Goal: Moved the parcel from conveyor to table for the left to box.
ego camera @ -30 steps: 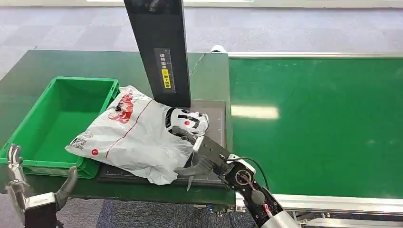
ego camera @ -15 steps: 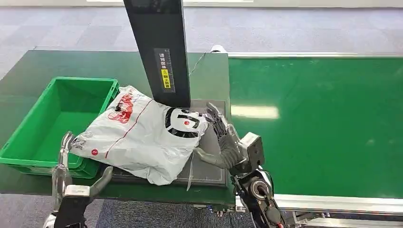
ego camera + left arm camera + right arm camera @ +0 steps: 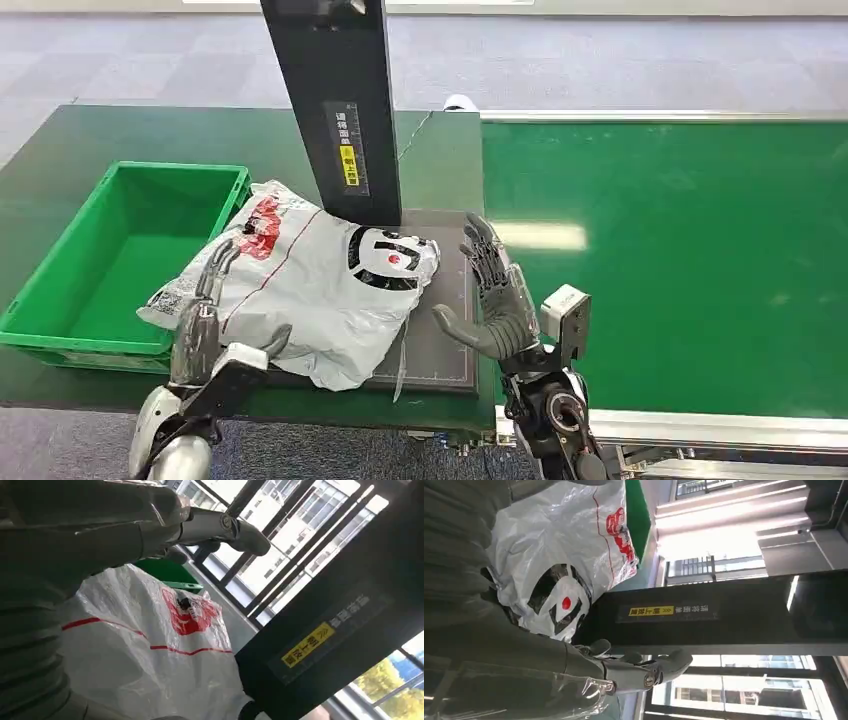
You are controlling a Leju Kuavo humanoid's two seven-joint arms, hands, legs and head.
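The parcel, a white plastic mailer bag with red and black print, lies on the dark scale plate, its left end over the rim of the green box. It also appears as the parcel in the left wrist view and the parcel in the right wrist view. My right hand is lifted just right of the bag, fingers spread, holding nothing. My left hand reaches over the bag's near left part, fingers extended and apart. Whether it touches the bag is unclear.
A black upright post with a yellow label stands right behind the parcel. The green conveyor belt runs to the right. The dark green table carries the empty box at its left side.
My right hand rose from the parcel's near right corner and drew back to the right, still open. My left hand moved across and came over the parcel's left part.
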